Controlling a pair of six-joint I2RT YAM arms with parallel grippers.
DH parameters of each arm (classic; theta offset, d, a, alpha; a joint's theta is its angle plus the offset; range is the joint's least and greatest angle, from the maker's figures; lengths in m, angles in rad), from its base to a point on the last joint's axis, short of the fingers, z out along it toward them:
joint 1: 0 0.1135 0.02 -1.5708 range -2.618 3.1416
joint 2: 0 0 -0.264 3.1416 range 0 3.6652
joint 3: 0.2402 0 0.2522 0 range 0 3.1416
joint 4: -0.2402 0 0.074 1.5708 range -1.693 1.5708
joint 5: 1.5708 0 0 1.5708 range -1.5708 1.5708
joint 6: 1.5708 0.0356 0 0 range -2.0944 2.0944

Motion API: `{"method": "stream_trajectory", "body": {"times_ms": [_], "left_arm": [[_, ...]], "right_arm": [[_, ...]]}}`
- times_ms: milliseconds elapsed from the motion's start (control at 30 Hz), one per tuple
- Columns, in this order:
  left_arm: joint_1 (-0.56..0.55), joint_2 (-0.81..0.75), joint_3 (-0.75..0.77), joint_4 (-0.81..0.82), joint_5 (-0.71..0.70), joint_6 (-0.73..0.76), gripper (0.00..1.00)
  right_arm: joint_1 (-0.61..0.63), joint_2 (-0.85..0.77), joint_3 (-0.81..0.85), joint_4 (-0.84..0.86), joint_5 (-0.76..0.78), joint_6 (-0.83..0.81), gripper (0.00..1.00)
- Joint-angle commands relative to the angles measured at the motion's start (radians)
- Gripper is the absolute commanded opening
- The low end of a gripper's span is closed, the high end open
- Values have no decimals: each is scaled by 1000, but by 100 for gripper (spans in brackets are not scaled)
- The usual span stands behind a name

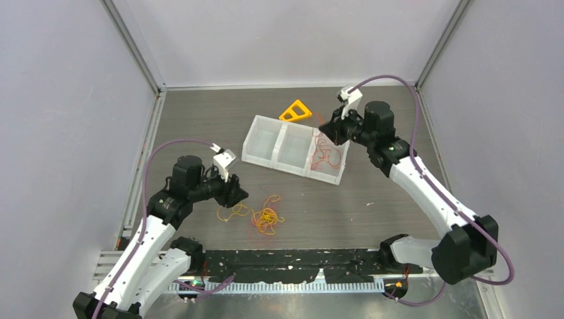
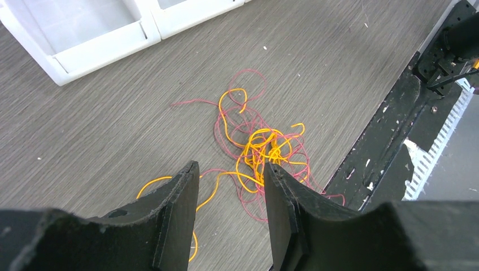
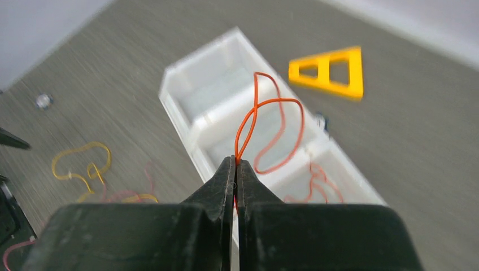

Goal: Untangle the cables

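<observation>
tabletop (image 1: pixel 372 206): grey wood-grain, pale walls (image 1: pixel 66 100) all round
left jaws: parted, gripping nothing, red and yellow tangle (image 2: pixel 260 147) lying just ahead of the tips
right jaws: clenched on a red cable (image 3: pixel 268 121), loops hanging over the white tray (image 3: pixel 179 116) below

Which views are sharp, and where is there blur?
Top external: evenly lit and sharp. Left wrist: tangle of thin red and orange-yellow cables in focus. Right wrist: thin red cable loop in the right gripper crisp; white plastic compartment tray and orange triangular frame behind blurred.
</observation>
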Motion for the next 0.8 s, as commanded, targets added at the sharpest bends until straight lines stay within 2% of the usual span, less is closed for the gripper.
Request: {"method": "stream_trajectory", "body": {"times_ms": [0, 300, 467, 567, 767], "left_arm": [[7, 3, 41, 44, 24, -3, 47], [7, -6, 19, 17, -5, 17, 47], [7, 4, 16, 16, -12, 25, 47], [7, 12, 25, 11, -7, 27, 47], [7, 1, 17, 11, 5, 33, 47]], "right_arm": [[-24, 70, -80, -72, 29, -46, 5], [-33, 272, -157, 71, 129, -161, 5], [-51, 383, -67, 27, 112, -160, 5], [-62, 383, -35, 14, 96, -142, 5], [-66, 245, 8, -41, 19, -122, 5]]}}
